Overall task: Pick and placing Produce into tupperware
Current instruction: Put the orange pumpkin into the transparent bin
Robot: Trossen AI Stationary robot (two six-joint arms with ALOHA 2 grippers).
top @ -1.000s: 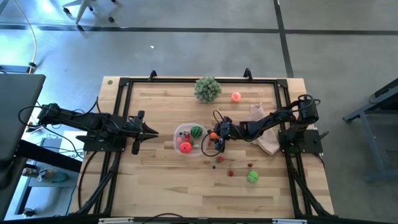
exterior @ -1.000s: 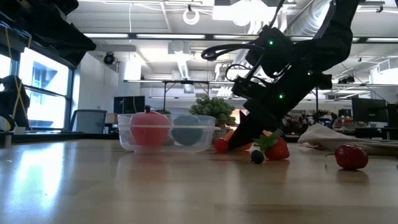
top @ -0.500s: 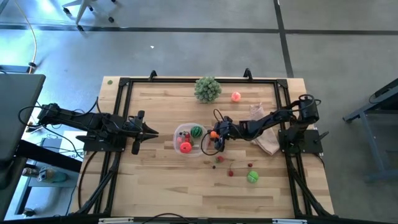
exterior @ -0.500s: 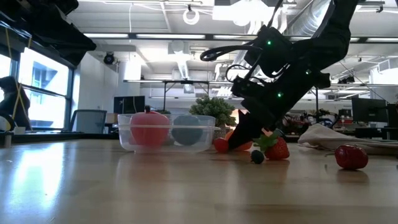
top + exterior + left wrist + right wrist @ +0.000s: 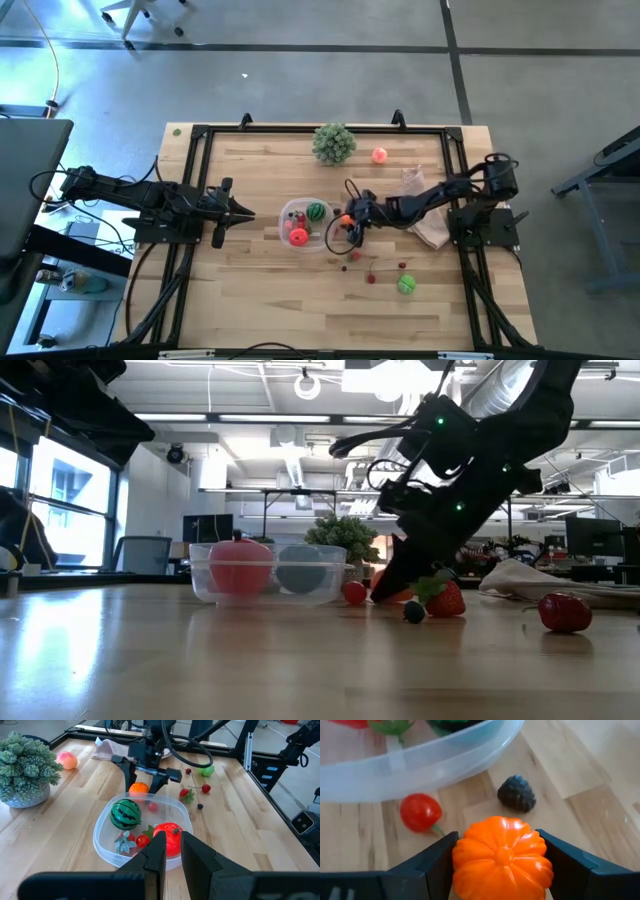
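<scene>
Bright, even light falls from the ceiling lamps over my table, and the wood shows soft glare in the low view (strongest toward the window). My own arms read nearly black against it. Close to my right wrist the tupperware rim blurs, and the pumpkin looks slightly soft.
</scene>
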